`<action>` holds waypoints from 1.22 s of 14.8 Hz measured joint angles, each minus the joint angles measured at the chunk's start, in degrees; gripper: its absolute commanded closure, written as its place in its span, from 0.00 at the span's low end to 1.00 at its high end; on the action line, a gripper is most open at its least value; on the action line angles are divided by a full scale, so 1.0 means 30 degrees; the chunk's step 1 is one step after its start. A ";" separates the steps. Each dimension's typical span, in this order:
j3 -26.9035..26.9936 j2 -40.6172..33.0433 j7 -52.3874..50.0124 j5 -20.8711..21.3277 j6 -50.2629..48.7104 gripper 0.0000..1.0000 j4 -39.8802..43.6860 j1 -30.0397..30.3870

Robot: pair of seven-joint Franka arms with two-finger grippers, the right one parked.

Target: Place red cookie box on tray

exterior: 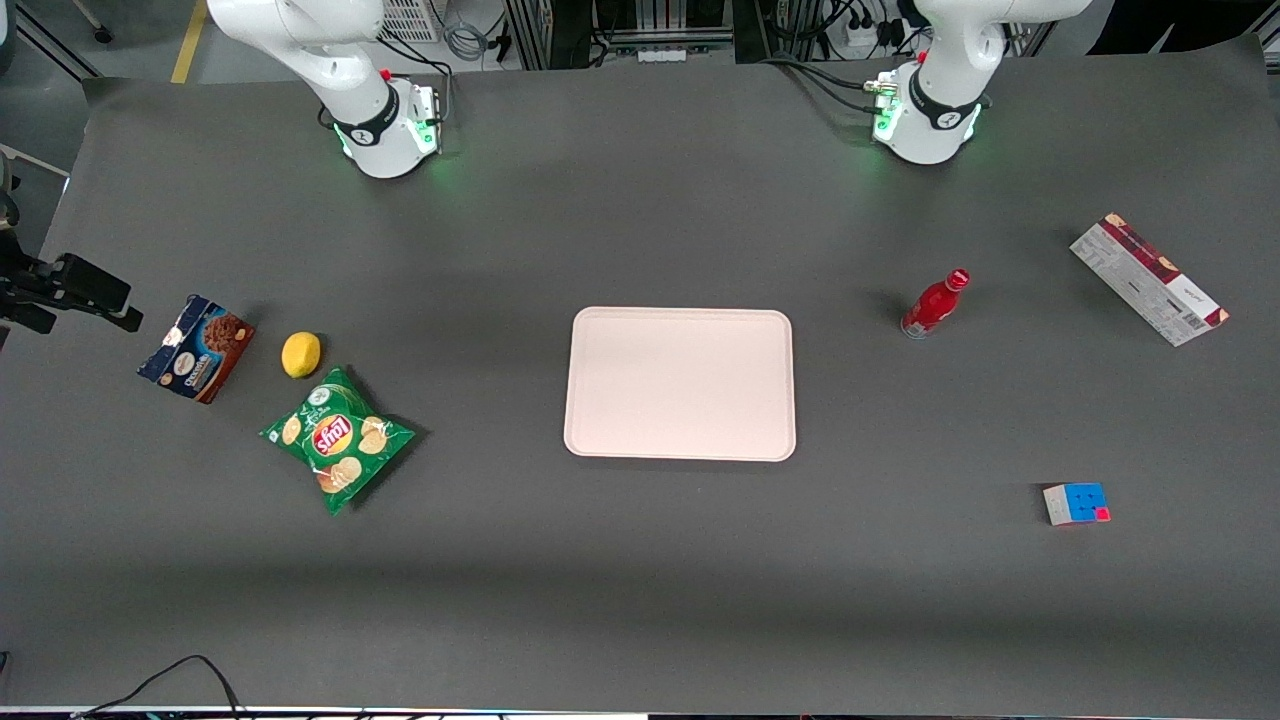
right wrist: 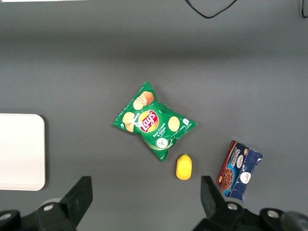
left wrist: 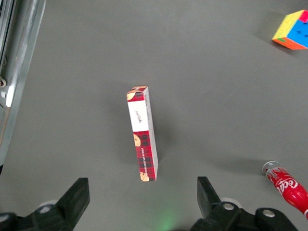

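Overall, a dark grey tabletop (exterior: 640,600) is filling the scene, with cable bundles and metal framing showing at its farthest edge, where both arm bases are glowing green. The tray (exterior: 680,384) is lying flat at the middle of the tabletop, with nothing on it. The red cookie box (exterior: 1148,279) is resting on a long narrow side toward the working arm's end, well apart from the tray, its white printed face turned to the front camera. A red bottle (exterior: 934,303) is lying between box and tray, and a puzzle cube (exterior: 1077,502) is sitting nearer the front camera. Toward the parked arm's end are lying a green chip bag (exterior: 338,438), a lemon (exterior: 301,354) and a blue-and-brown cookie box (exterior: 196,348). The pincer (left wrist: 142,199) is hanging above the red cookie box, its fingers (left wrist: 77,195) spread apart and gripping nothing.
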 measured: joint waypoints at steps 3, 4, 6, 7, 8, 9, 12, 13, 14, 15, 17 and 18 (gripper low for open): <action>0.0468 0.0571 -0.0033 0.0011 0.0217 0.00 -0.0175 0.0009; 0.0685 0.0995 -0.0035 0.0011 0.0317 0.00 -0.0188 0.0017; 0.1124 0.1724 -0.0050 -0.0042 0.0611 0.00 -0.0284 0.0025; 0.1336 0.1900 -0.0052 -0.0211 0.1013 0.00 -0.0507 0.0028; 0.1511 0.1969 -0.0053 -0.0357 0.1717 0.00 -0.0919 0.0032; 0.1665 0.1967 -0.0053 -0.0430 0.2425 0.00 -0.1479 0.0034; 0.1931 0.1958 -0.0068 -0.0568 0.3438 0.00 -0.2725 0.0028; 0.2062 0.1947 -0.0080 -0.0711 0.3835 0.00 -0.3094 0.0020; 0.2203 0.1920 -0.0080 -0.0903 0.4463 0.00 -0.3552 0.0015; 0.2312 0.1857 -0.0080 -0.1063 0.5233 0.00 -0.4116 0.0004; 0.2451 0.1553 -0.0181 -0.1234 0.6670 0.00 -0.5355 -0.0088; 0.2521 0.1289 -0.0483 -0.1258 0.7165 0.00 -0.5968 -0.0227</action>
